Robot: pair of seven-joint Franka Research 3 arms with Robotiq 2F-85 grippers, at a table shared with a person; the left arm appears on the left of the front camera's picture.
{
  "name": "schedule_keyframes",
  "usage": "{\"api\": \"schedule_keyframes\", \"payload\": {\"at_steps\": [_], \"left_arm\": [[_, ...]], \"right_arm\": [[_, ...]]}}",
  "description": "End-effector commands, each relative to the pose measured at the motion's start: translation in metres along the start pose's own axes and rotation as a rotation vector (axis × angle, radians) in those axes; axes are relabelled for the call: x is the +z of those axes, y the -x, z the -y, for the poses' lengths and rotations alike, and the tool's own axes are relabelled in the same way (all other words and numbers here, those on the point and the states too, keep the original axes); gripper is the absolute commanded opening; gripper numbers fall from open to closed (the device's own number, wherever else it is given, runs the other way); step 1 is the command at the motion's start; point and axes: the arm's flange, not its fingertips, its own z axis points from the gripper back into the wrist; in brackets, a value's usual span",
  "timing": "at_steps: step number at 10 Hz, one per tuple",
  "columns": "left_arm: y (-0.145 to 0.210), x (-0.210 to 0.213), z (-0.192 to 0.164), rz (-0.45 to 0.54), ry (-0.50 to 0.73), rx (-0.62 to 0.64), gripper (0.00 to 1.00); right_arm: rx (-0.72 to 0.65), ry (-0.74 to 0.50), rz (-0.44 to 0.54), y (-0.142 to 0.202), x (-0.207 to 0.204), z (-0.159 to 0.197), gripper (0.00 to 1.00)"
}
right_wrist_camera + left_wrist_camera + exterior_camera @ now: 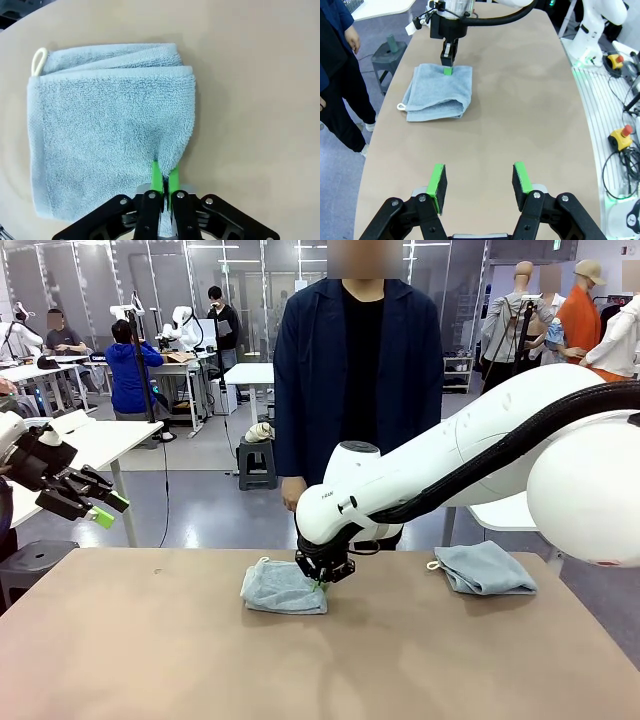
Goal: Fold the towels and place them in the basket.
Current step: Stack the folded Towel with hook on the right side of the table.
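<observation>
A folded pale blue-grey towel (280, 588) (437, 92) (100, 125) lies at the middle of the table, its white loop (38, 59) at one corner. My right gripper (322, 580) (448, 64) (164, 180) is down at this towel's edge, its green pads shut on a pinch of the cloth. A second folded towel (487, 568) rests at the far right of the table. My left gripper (95, 505) (480, 179) hangs open above the table's left side, with nothing between its fingers. The basket is out of view.
A person in a dark jacket (360, 370) stands at the far edge, hands down by their sides. The tan table (320, 670) has bare room in front and to the left. Robot bases and cables (615, 90) lie beyond the table's near edge.
</observation>
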Motion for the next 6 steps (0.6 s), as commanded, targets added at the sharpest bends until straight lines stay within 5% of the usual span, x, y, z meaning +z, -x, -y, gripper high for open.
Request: {"api": "schedule_keyframes", "payload": {"at_steps": [1,6], "left_arm": [[-0.002,0.001,0.001,-0.015,-0.004,0.007,0.68],[-0.002,0.001,0.001,-0.015,-0.004,0.007,0.68]], "right_arm": [[0.0,0.0,0.0,0.0,0.0,0.0,0.05],[0.272,-0.046,0.198,-0.035,0.08,0.025,0.05]]}}
